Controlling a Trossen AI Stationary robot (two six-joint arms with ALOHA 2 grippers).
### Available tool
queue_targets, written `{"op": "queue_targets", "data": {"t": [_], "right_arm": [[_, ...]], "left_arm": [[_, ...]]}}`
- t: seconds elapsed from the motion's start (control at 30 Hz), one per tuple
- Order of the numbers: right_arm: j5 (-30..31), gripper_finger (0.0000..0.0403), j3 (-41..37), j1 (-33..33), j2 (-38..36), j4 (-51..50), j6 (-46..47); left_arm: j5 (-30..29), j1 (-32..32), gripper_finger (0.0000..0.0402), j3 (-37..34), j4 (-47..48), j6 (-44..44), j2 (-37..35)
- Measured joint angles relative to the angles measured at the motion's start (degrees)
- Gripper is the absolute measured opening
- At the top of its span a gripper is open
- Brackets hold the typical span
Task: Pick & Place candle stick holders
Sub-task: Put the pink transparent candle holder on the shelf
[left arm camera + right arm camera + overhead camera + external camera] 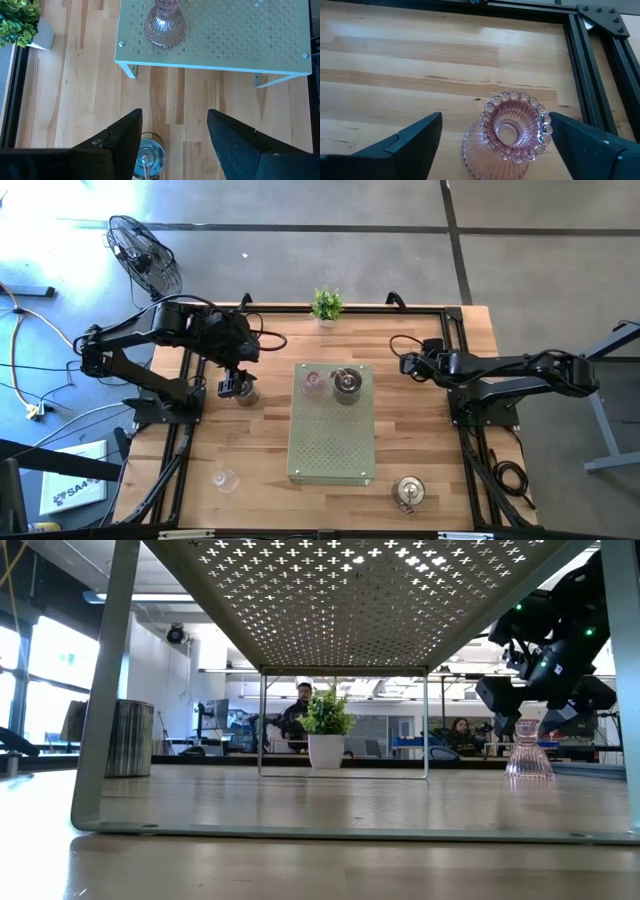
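Note:
My right gripper [496,117] is open low over the table's far right. Its fingers stand on either side of a pink glass candle stick holder [507,135], which stands upright on the wood [528,755]. My left gripper [175,115] waits open, high over the table's left. A silvery holder [148,157] stands on the table below it [246,393]. On the perforated shelf [332,450] stand another pink holder [314,383] and a silvery one [347,385]. My right gripper comes slanting down from the table's right, with one finger on each side of the pink holder's beaded rim [542,125]. One fingertip [557,122] is right beside the rim, and I cannot tell whether it touches. The other finger stands clear.
A clear glass holder [225,478] stands near the front left and a silvery one [409,492] near the front right. A small potted plant [326,305] is at the far edge. A black frame rail [592,75] runs close behind the pink holder.

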State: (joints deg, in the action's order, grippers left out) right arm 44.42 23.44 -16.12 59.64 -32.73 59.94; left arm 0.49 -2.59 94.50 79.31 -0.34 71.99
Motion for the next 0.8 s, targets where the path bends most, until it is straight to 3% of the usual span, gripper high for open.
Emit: {"op": "queue_targets", "data": {"t": [0.23, 0.47, 0.53, 0.67, 0.8], "right_arm": [[-2.0, 0.0262, 0.0, 0.0, 0.0, -1.4, -0.1], [-2.4, 0.0119, 0.0, 0.1, 0.0, -0.7, -3.6], [-2.2, 0.0109, 0.0, 0.7, 0.0, 0.0, -5.3], [-0.1, 0.0009, 0.1, 2.4, 0.0, 1.0, -6.8], [1.6, 0.0002, 0.1, 3.5, 0.0, 0.9, -6.9]], "left_arm": [[0.0, 0.0, 0.0221, 0.0, 0.0, 0.0, 0.0], [0.0, 0.0, 0.0221, 0.0, 0.0, 0.0, 0.0], [0.0, 0.0, 0.0221, 0.0, 0.0, 0.0, 0.0], [0.0, 0.0, 0.0221, 0.0, 0.0, 0.0, 0.0], [0.0, 0.0, 0.0221, 0.0, 0.0, 0.0, 0.0]]}}
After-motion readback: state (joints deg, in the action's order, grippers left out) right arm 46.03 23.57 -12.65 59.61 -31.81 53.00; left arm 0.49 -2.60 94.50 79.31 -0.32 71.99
